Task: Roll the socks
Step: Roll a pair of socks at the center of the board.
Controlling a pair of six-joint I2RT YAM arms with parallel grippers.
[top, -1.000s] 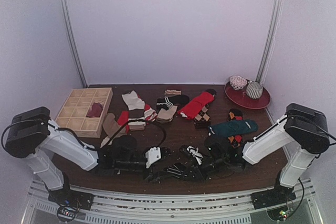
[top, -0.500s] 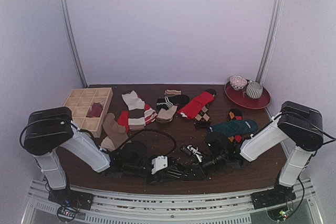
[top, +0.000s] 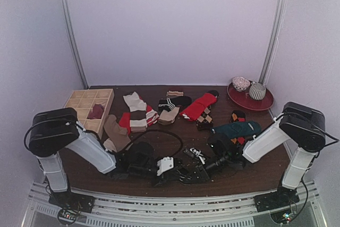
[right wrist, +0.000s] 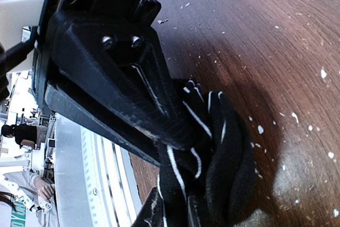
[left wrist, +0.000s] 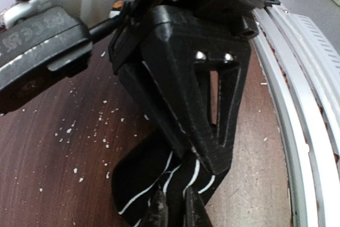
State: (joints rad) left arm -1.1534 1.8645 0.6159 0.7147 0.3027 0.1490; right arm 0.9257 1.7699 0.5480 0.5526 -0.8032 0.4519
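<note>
The left gripper (left wrist: pixel 177 211) and the right gripper (right wrist: pixel 172 208) both pinch one black white-striped sock (left wrist: pixel 154 179) in their jaws, low on the counter (left wrist: pixel 53 174).

You see a black sock (left wrist: pixel 159 179) with thin white stripes. Your table (left wrist: pixel 48 152) is dark brown with little white specks. You also have a red sock (top: pixel 198 106), a teal sock (top: pixel 237 129), a tan sock (top: pixel 114 128), a dark red plate (top: pixel 256 106) and a pale wood box (top: pixel 79 111).
</note>
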